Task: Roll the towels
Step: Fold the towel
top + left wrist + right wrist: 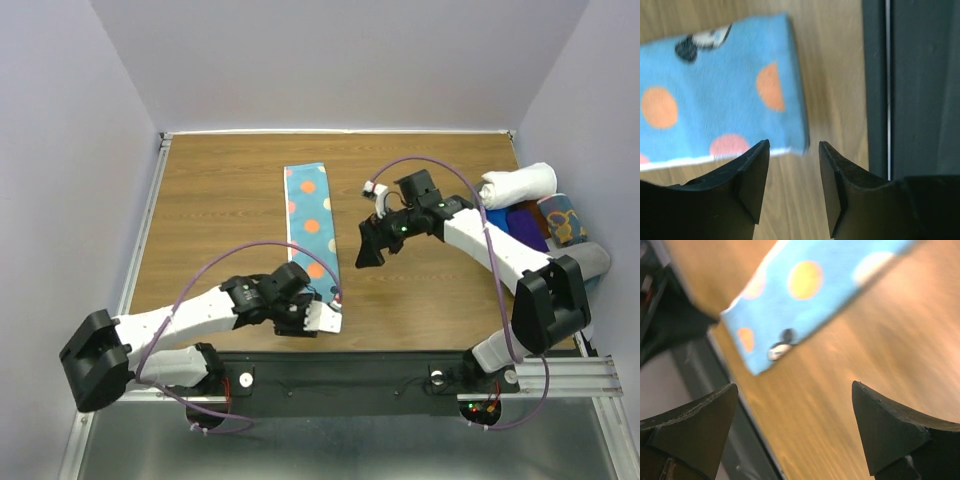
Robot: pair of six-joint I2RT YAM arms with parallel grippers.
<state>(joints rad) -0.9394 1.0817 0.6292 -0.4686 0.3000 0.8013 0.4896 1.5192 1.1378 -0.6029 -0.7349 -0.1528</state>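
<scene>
The light blue towel (312, 225) with orange and yellow dots lies flat on the wooden table as a long folded strip, running from the back toward the near edge. My left gripper (312, 320) is open at the strip's near end. In the left wrist view its jaws (794, 150) stand just short of the towel's corner (715, 100), with nothing between them. My right gripper (368, 255) is open and empty over bare wood, right of the strip. The towel (810, 285) lies ahead of it (795, 395) in the right wrist view. The mustard-yellow towel is not plainly in view.
Several rolled cloths lie at the table's right edge: a white one (518, 185), a dark blue and purple one (520, 222), a patterned one (563, 220) and a grey one (588, 258). A black rail (340, 375) runs along the near edge. Walls enclose the table.
</scene>
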